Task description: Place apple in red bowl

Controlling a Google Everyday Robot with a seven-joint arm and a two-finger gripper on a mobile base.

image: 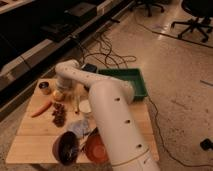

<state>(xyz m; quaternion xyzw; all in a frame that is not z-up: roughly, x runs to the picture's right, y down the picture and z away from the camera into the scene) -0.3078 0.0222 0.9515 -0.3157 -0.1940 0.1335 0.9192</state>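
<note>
The apple (pixel 58 94) is small and yellow-orange and sits on the wooden table (pixel 30 135) near its far left part. My arm reaches over the table, and its end with the gripper (pixel 64 89) is right above and against the apple; the arm hides most of the gripper. The red bowl (pixel 94 149) stands at the table's near edge, partly behind my arm, well apart from the apple.
A dark bowl (pixel 65 147) stands left of the red bowl. A carrot (pixel 41 108), grapes (pixel 59 115), a white cup (pixel 85 106), a crumpled wrapper (pixel 79 127) and a small tin (pixel 44 87) lie on the table. A green tray (pixel 129 82) sits at the far right. Cables lie on the floor beyond.
</note>
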